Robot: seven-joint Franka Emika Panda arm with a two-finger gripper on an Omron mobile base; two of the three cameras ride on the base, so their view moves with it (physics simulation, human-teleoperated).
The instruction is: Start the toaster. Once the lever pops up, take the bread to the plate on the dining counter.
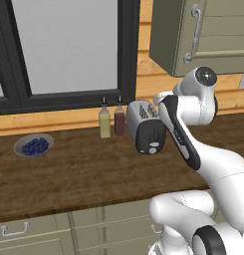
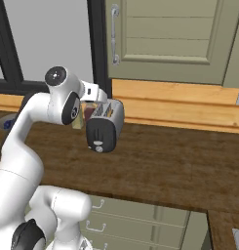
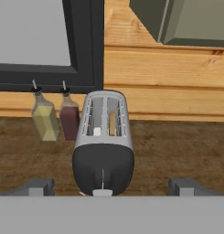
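We stand before a long wooden table (image 1: 68, 174) backed by a pale wood wall strip and a dark-framed window (image 1: 63, 50), with a cabinet (image 2: 165, 39) hanging above. The toaster (image 3: 104, 146) sits toward the back of the table, just right of two bottles (image 3: 56, 116), its black end panel facing us. We judge it fairly light, with a smooth shiny body that could skid on the wood if pushed sideways, so any press should go straight down.

In the hand view the right slot holds a slice of bread (image 3: 113, 123); something pale shows in the left slot, though we cannot tell what. We expect toast to be light, stiff and crumbly: take it by its top edge across the thin faces, gently.

The lever (image 3: 102, 183) runs in the slot down the middle of the black panel; it is small, and we cannot tell how high its tab sits. It should need a firm downward push with one fingertip.

Our jaws (image 3: 111, 186) are spread fully wide and carry nothing, hovering just in front of the end panel, one fingertip to each side.

Room is good to the right and in front. The bottles crowd the left, the wall lies close behind, and the cabinet limits a high lift. A bowl of blueberries (image 1: 34, 145) sits well apart at far left.
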